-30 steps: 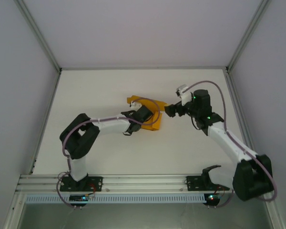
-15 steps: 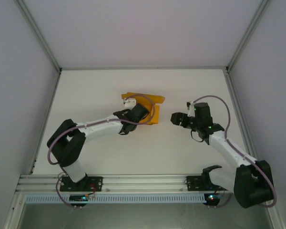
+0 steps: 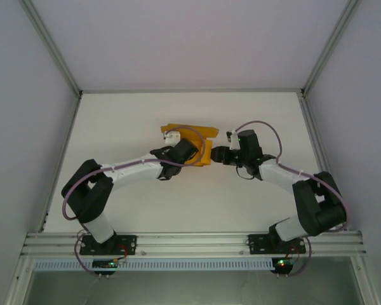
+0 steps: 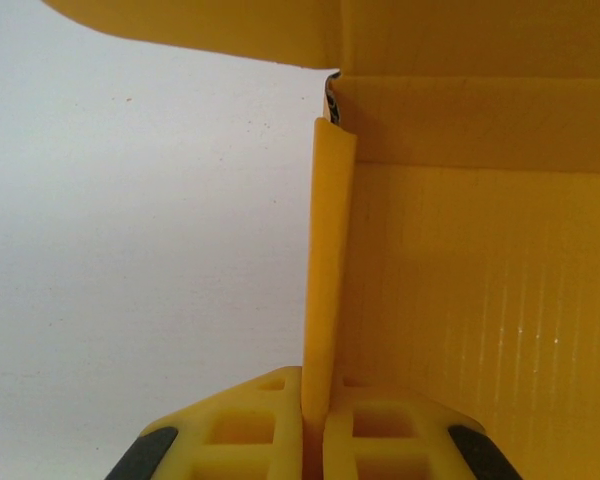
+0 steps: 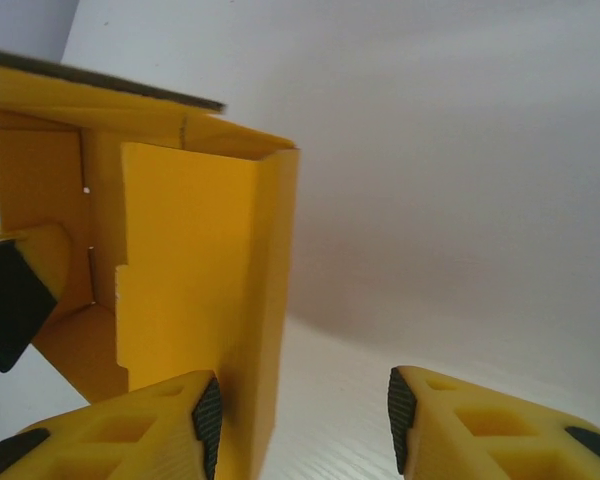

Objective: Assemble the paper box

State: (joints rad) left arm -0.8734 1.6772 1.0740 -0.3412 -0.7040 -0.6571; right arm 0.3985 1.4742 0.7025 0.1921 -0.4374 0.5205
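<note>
Clamping left claw (image 4: 315,400) on upright flap (image 4: 325,260) of paper box (image 3: 209,133); holding right claw (image 5: 300,405) apart astride its end wall (image 5: 270,300). Hugging one finger (image 5: 205,415), not centred.

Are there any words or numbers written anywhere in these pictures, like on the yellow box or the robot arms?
None to read. The paper box is plain orange-yellow card with no print, and no lettering can be made out on the left arm, the right arm or the table.

White table (image 3: 203,203); pale enclosure walls (image 3: 25,140); aluminium rail (image 3: 190,243) along near edge.
</note>
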